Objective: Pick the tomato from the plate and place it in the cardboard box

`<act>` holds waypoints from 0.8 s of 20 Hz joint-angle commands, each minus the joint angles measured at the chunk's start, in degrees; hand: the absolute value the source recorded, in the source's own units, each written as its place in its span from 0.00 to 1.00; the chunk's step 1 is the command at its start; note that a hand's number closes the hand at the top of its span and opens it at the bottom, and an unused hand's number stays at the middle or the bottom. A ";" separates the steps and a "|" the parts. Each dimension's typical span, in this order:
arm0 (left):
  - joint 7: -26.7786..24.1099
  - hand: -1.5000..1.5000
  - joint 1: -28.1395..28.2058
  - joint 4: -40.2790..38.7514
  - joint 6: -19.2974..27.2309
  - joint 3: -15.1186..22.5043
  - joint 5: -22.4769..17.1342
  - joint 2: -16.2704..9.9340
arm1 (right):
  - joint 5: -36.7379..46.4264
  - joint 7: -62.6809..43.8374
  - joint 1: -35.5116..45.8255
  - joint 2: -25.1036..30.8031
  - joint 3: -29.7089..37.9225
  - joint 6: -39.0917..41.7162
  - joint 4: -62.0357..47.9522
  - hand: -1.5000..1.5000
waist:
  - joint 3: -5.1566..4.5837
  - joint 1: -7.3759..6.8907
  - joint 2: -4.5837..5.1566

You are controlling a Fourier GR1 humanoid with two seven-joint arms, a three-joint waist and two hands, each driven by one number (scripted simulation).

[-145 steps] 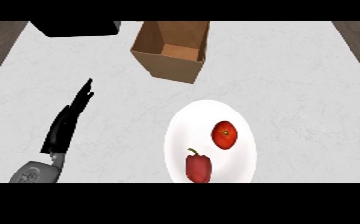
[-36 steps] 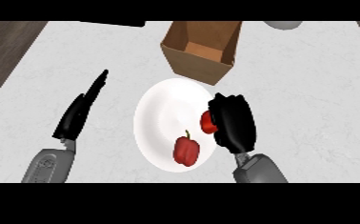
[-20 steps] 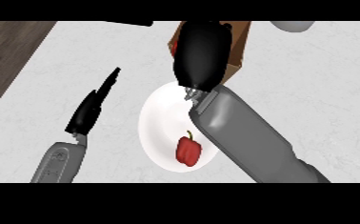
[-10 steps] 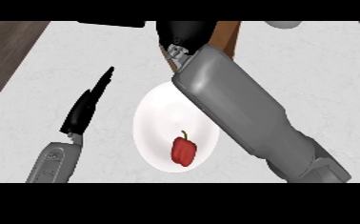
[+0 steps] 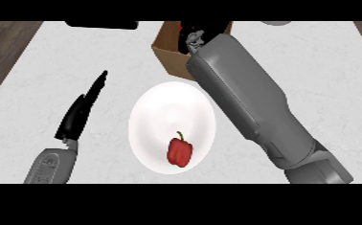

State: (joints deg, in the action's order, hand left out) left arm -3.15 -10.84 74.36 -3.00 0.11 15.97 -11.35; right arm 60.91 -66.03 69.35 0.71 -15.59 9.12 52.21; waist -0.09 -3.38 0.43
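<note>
The right hand (image 5: 200,32) reaches into the cardboard box (image 5: 168,51), its fingers mostly hidden, their state and the tomato beneath them unreadable; it should release low inside, while the left hand (image 5: 81,109) rests straight-fingered beside the plate (image 5: 159,118).

We find no legible text, labels, brands, numbers or signs. We check cardboard box (image 5: 170,56), plate (image 5: 159,118), counter (image 5: 106,51), both forearms: all surfaces plain, unmarked, except the left forearm's small, unreadable markings.
</note>
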 commanded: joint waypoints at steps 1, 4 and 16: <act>0.50 0.50 0.13 0.89 -0.18 0.05 -0.08 0.04 | -8.14 -7.43 -1.84 -0.67 3.97 -3.12 -3.48 0.00 | 0.06 0.06 0.06; -1.62 0.50 0.68 -1.00 0.48 -0.07 0.42 0.36 | -11.90 0.76 -2.69 -0.68 1.86 -10.05 -7.98 0.00 | 0.04 0.44 0.25; 0.52 0.50 0.07 -0.57 0.79 -0.54 0.54 0.57 | -14.84 12.23 -5.70 -0.69 3.69 -44.76 -1.32 0.00 | 0.10 1.13 0.08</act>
State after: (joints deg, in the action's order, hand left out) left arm -2.74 -11.23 74.78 -3.19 -0.39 15.99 -11.45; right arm 49.23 -53.70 64.44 0.22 -13.05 -26.01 49.63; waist 0.02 -2.99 0.69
